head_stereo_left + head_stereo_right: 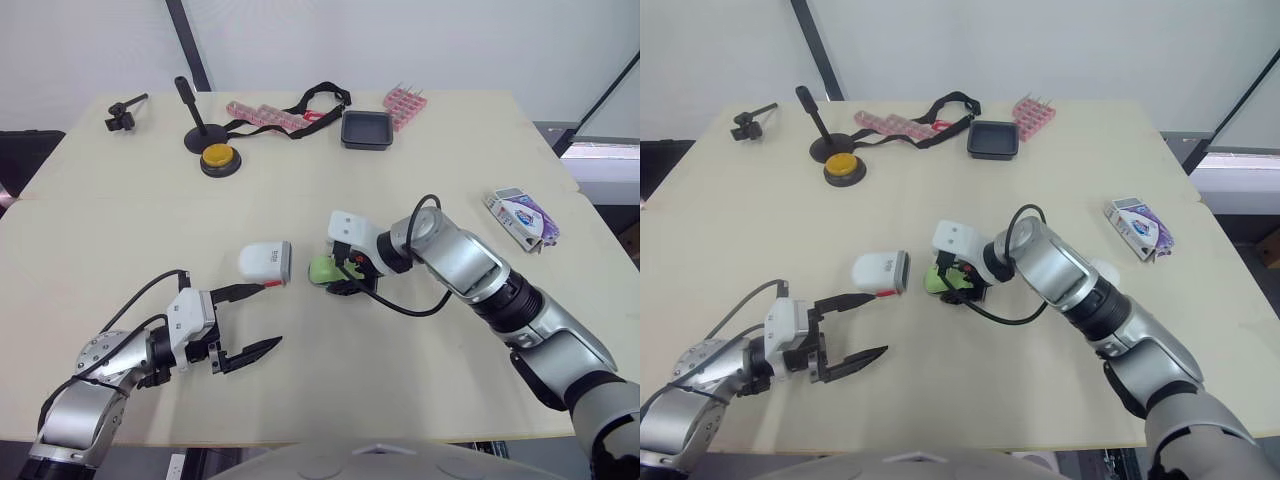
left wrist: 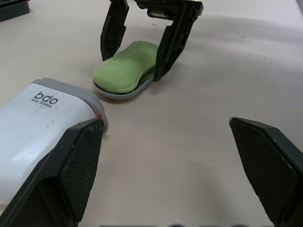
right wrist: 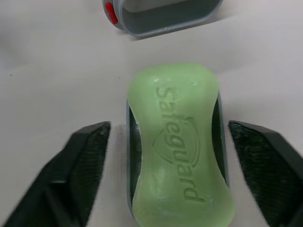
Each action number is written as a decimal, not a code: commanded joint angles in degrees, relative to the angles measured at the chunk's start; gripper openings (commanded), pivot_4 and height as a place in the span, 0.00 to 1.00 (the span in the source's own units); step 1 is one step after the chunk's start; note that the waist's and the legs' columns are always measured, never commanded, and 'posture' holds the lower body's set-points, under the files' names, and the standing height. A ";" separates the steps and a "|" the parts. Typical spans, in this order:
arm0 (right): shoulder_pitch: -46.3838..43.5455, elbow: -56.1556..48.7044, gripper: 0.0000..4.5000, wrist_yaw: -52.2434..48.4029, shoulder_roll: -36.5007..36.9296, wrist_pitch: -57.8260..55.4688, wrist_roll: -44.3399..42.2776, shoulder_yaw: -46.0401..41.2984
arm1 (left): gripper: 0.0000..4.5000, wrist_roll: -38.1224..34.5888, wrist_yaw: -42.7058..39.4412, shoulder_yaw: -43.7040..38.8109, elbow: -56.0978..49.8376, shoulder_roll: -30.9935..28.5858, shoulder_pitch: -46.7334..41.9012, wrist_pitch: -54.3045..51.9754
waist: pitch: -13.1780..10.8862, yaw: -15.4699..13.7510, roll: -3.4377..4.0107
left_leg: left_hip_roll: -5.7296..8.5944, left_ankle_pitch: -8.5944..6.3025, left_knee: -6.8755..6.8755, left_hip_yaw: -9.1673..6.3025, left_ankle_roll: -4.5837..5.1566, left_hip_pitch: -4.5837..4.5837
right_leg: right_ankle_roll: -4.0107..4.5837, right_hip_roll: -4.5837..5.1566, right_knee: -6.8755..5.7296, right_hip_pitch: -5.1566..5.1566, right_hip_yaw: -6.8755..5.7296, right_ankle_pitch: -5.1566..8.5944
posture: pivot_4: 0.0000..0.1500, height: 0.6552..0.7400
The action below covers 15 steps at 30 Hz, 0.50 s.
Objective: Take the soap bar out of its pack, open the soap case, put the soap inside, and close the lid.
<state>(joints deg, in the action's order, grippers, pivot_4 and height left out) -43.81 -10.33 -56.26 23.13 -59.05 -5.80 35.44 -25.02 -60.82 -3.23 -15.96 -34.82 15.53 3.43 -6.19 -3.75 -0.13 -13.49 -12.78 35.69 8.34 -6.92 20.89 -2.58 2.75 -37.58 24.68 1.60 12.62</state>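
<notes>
Right gripper point(image 3: 177, 137) spread wide either side of the green soap point(image 1: 322, 268), not pinching it | left gripper point(image 1: 272, 314) wide open, holding nothing, one fingertip right at the white lid point(image 1: 265, 261) | bare table point(image 1: 400, 380) around both | soap lies in grey case base point(image 2: 118, 94), lid off beside it | pack point(image 1: 520, 215) well apart, near the right edge

Near the middle of the table point(image 1: 120, 230) the soap bar point(image 1: 325, 268) lies in the case base point(image 2: 124, 93). The case lid point(image 1: 265, 261) sits just to its left, apart from it. The right gripper point(image 3: 169, 125) straddles the soap. The left gripper point(image 1: 272, 313) sits before the lid, toward the near edge. The soap pack point(image 1: 520, 217) lies by the right edge. A tray point(image 1: 366, 129), a strap point(image 1: 315, 105) and a button point(image 1: 219, 158) sit along the far edge, and a clamp point(image 1: 122, 115) sits at the far left corner.
</notes>
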 commanded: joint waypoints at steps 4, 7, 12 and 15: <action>-0.28 -5.42 0.99 0.88 2.72 2.11 -2.62 -6.17 | 1.00 -0.04 0.47 0.25 -2.03 -0.13 -0.10 0.13 | 0.00 -0.09 0.00 | 0.00 0.00 0.00 0.00 0.00 0.01 | 0.00 0.00 0.00 0.00 0.00 0.00 | 1.00 0.87; 5.55 -9.89 0.99 1.68 3.26 6.86 -6.69 -14.75 | 1.00 -0.13 0.58 0.26 -2.09 -0.25 -0.45 -0.13 | 0.01 -0.25 -0.02 | 0.00 0.00 0.00 0.00 0.00 0.02 | -0.01 0.00 0.00 0.00 0.00 0.00 | 1.00 0.87; 21.22 -16.03 0.99 0.31 3.60 19.46 -14.14 -28.79 | 1.00 -0.34 0.24 0.17 -2.02 -0.70 -1.24 -0.54 | 0.14 -1.05 -0.22 | 0.02 -0.01 -0.04 0.00 0.01 0.07 | -0.01 0.02 0.07 -0.03 0.02 0.00 | 1.00 0.87; 31.46 -18.62 0.99 -0.48 4.54 26.10 -17.32 -35.53 | 1.00 -0.62 0.16 0.33 -2.19 -0.91 -2.32 -1.16 | 0.13 -0.80 -0.20 | 0.02 -0.03 -0.04 0.00 0.02 0.09 | -0.01 0.07 0.09 -0.09 0.03 0.00 | 1.00 0.87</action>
<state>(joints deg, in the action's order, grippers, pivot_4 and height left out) -15.26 -25.47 -55.74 26.68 -38.35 -20.44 4.84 -25.08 -60.48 -2.42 -16.78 -35.08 13.89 2.53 -6.05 -4.55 -0.33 -13.47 -12.82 35.64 8.34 -6.87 20.99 -2.59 2.82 -37.50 24.59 1.62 12.63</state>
